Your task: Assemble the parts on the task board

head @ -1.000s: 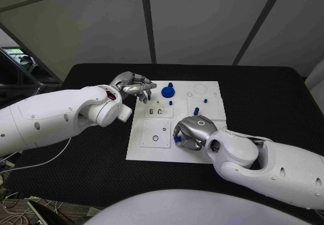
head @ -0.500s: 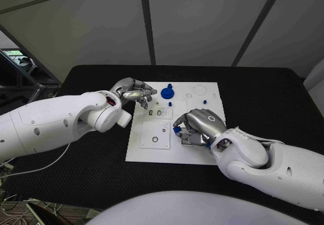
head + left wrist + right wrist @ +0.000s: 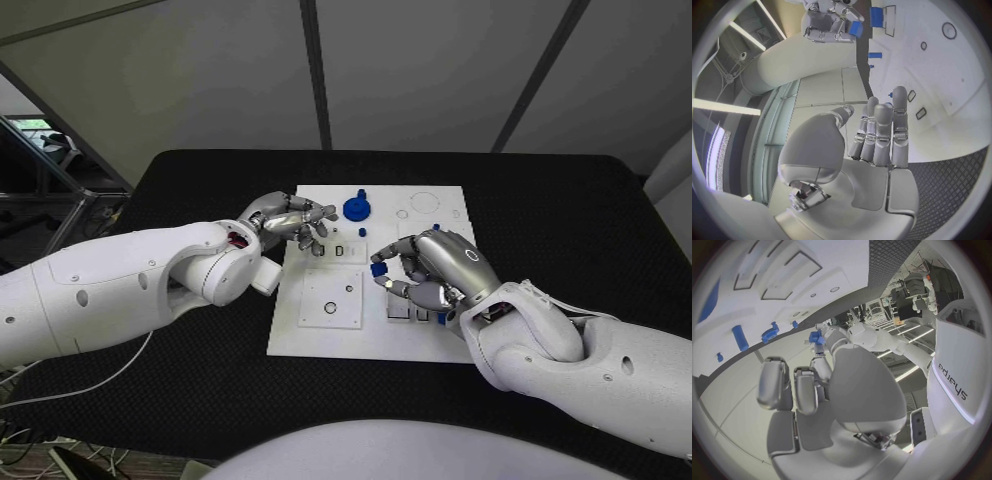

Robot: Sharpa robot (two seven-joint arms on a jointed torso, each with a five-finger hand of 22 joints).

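Both hands over the task board

The right hand (image 3: 437,268) hovers above the middle of the white task board (image 3: 325,338) on the black desk (image 3: 577,210), pinching a small blue part (image 3: 384,272). Farther back, the left hand (image 3: 293,219) hangs fingers curled, empty, beside a blue knob (image 3: 358,208).

The black table (image 3: 188,370) carries a fine textured, mesh-like surface and takes up the middle of the head view. Behind it stand pale grey wall panels (image 3: 418,70) divided by dark upright and slanting strips. At the left edge, beside the table, a white cable (image 3: 87,362) trails down toward the floor.
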